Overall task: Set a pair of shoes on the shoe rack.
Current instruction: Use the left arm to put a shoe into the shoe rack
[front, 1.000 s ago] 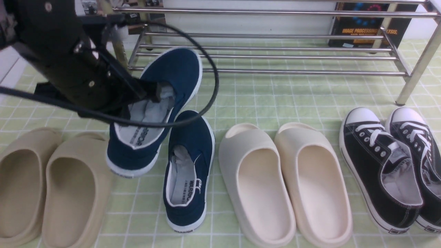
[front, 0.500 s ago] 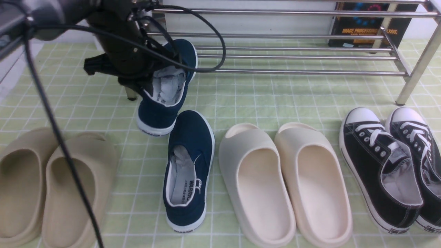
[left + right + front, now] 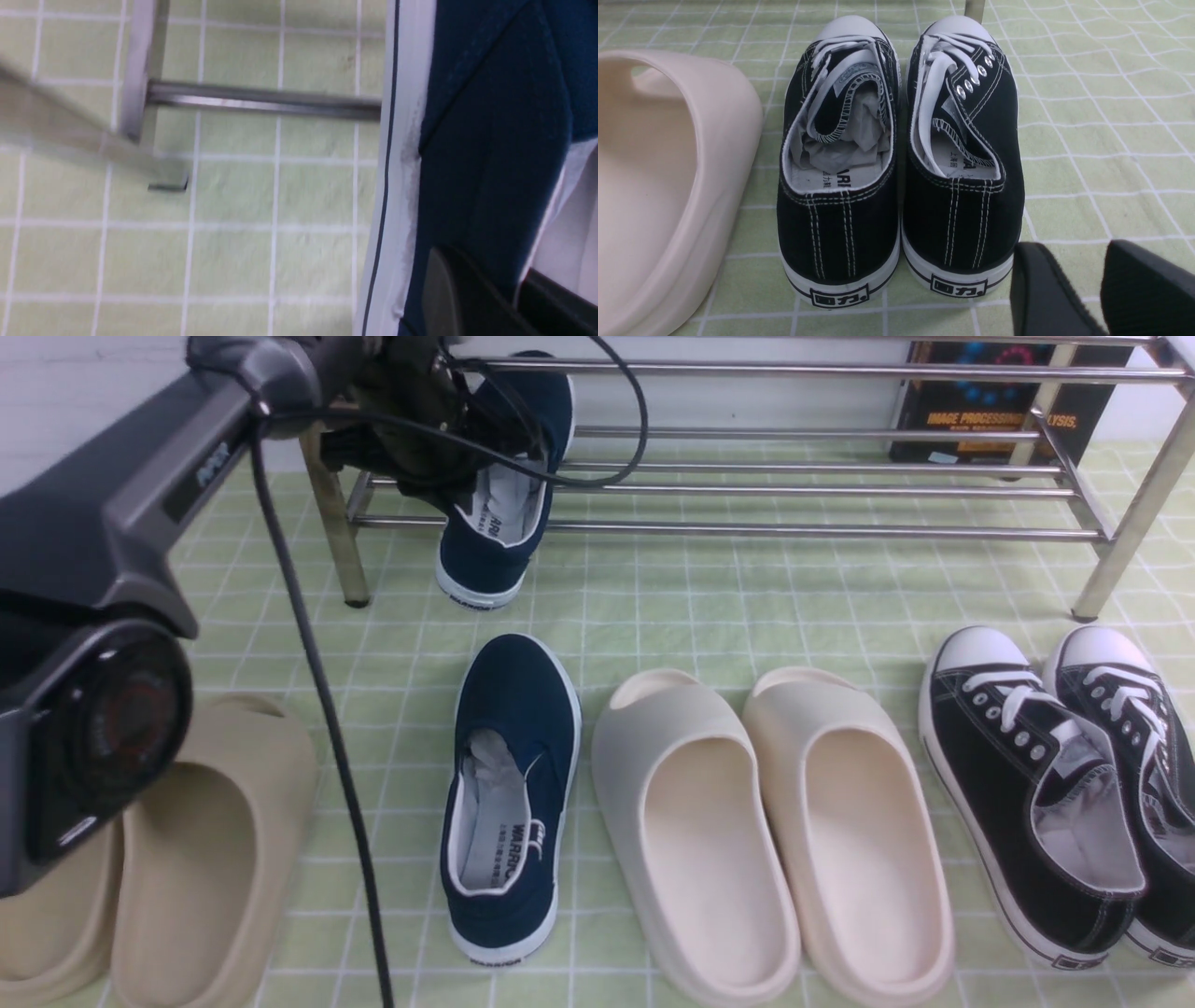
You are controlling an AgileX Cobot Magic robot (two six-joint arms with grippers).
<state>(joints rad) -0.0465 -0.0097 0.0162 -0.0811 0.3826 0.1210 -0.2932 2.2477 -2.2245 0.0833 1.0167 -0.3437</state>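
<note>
We see one navy slip-on (image 3: 499, 509) clamped by its side wall in the left gripper (image 3: 464, 457), jaws narrow, one finger (image 3: 451, 289) outside the canvas and one inside. It hangs toe-up at the left end of the shoe rack (image 3: 803, 530); the other slip-on (image 3: 513, 793) lies on the mat (image 3: 747, 607). The left arm (image 3: 140, 495) stretches forward. The right gripper (image 3: 1085, 254), slightly apart, holds nothing.

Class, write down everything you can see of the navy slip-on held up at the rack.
The navy slip-on is dark blue canvas, laceless, with a white sole, white lining and a printed insole. The left gripper is shut on its side wall, holding it off the floor, toe up and heel down, before the left end of the shoe rack. Contact with the tubes cannot be told.
</note>
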